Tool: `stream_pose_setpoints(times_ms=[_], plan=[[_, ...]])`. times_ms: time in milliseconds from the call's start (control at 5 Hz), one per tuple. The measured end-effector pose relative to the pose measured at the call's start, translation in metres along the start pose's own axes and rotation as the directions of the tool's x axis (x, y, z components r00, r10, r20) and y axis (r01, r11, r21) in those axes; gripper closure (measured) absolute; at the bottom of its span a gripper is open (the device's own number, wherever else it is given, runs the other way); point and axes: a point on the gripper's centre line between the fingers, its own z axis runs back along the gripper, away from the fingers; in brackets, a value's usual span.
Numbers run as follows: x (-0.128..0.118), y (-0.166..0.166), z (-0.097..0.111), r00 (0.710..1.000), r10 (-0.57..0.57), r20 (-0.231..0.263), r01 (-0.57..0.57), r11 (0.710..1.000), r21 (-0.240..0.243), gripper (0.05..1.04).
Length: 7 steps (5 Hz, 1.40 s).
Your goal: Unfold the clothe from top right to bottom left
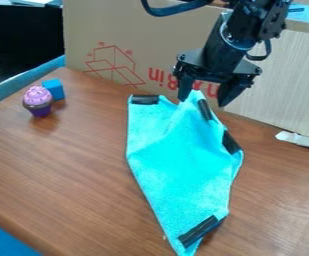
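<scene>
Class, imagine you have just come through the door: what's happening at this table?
A robot arm has its gripper open over the far end of a turquoise cloth, with a raised peak of the fabric between the fingers. The cloth lies creased on the wooden table, narrowing toward the near edge, and does not look fully spread out. A toy cupcake and a blue block sit off to the left of the picture.

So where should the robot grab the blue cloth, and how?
I'd pinch the pointy peak at the far end of the cloth, coming from above. It looks like a narrow fold poking up by the gripper, so the open jaws could probably close on its two sides.
</scene>
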Motion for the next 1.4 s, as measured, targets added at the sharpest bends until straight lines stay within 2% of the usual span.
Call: stream_pose_setpoints(times_ms=[400,600,800,1000,1200,1400], plan=[[-0.008,0.007,-0.016,0.999,0.037,0.017,-0.038,0.999,0.025,0.083],[-0.012,0.008,-0.025,0.999,0.045,0.03,-0.046,0.998,0.04,0.118],[-0.012,0.007,-0.028,0.996,0.083,0.045,-0.084,0.996,0.034,0.419],[-0.013,0.005,-0.029,0.996,0.077,0.042,-0.077,0.997,0.017,0.687],[-0.014,0.006,-0.031,0.995,0.086,0.04,-0.087,0.996,0.018,0.921],[-0.014,0.006,-0.03,0.995,0.096,0.029,-0.097,0.995,0.013,1.011]])
